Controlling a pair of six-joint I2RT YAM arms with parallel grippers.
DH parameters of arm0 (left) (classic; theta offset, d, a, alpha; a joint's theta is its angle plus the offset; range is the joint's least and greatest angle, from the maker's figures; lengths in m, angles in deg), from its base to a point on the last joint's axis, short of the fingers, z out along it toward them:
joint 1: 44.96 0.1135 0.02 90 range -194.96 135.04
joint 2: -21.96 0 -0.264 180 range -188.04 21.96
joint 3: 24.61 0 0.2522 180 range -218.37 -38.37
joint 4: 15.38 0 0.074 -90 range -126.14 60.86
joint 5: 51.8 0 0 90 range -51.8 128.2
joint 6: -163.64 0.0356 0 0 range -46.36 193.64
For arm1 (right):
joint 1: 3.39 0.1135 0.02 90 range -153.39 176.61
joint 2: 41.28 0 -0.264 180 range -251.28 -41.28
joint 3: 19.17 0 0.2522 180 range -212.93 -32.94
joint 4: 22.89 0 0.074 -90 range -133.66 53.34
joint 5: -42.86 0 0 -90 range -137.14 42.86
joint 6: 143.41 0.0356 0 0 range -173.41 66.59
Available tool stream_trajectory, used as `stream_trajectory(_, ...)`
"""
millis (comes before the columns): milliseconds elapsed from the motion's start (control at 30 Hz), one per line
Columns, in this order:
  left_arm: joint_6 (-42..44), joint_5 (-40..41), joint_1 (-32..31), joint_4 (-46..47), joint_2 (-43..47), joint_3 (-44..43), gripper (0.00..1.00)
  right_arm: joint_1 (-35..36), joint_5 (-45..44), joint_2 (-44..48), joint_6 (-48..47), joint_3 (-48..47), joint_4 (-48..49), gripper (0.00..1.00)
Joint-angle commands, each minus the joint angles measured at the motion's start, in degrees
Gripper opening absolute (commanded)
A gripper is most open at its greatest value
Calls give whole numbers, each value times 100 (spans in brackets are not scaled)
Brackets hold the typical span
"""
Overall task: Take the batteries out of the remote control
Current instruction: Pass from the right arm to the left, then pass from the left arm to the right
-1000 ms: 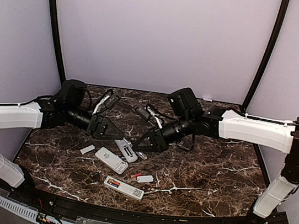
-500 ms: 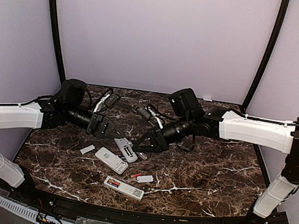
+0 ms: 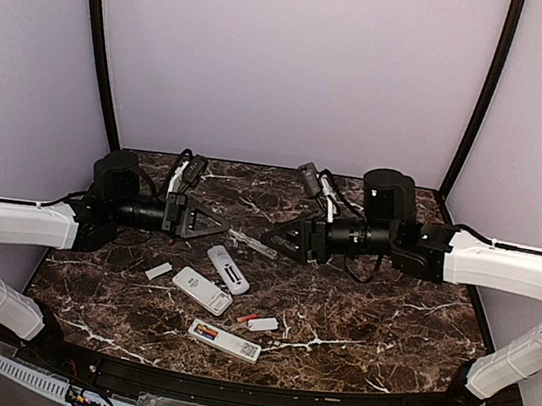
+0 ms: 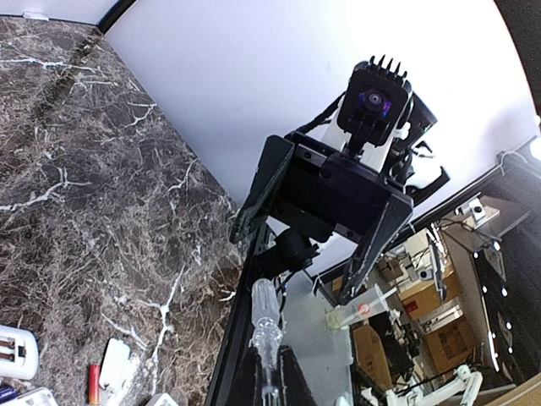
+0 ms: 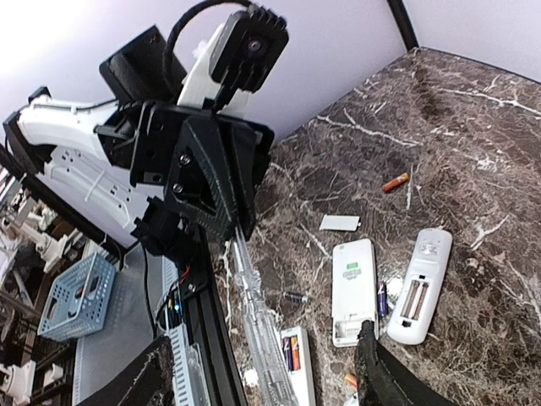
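1. Clamped shut, the left gripper (image 3: 221,228) holds one end of a clear plastic tool (image 3: 250,242). The tool is raised above the table and points toward the other arm.
2. Facing it, the right gripper (image 3: 270,242) has its fingers spread wide and grips nothing. The free end of the tool reaches in between those fingers.
3. Under both arms is a dark brown marble-patterned table (image 3: 389,300) with white veins.
4. Three white remotes lie on the table, between the grippers and the near edge.
   - The far remote (image 3: 228,269) lies back up, its battery bay uncovered and both slots bare.
   - The middle remote (image 3: 202,290) lies just beside it, its bay also uncovered.
   - The near remote (image 3: 224,340) lies closest to the arms' bases.
5. Two small flat white pieces lie loose on the table. The first cover (image 3: 159,270) is to the left of the middle remote. The second cover (image 3: 262,324) is to the right, between the middle and near remotes.
6. The batteries are the smallest things here.
   - Two seated batteries (image 5: 289,353), wrapped in orange, sit inside the near remote.
   - A red battery (image 3: 246,317) lies loose just beside the second cover.
   - A purple battery (image 5: 381,298) lies in the gap between the far and middle remotes.
   - An orange battery (image 5: 395,181) lies alone on the left arm's side, well apart from the remotes.
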Motion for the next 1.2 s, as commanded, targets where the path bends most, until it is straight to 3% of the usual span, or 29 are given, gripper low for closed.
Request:
stream_trajectory(0,-897,368,10,1170,258,269,0,1,-739,154,814,529,1547,68)
stream_trajectory(200,-1324,430,24,1631,273,372,0,123,-840,66,1126,788,2291,58)
stream_trajectory(567,-1411,627,78,1775,297,541,0,235,-488,-193,1103,539,2334,38)
stream_trajectory(1167,-1434,596,123,1829,245,617,0,240,-317,-358,1226,503,2537,22)
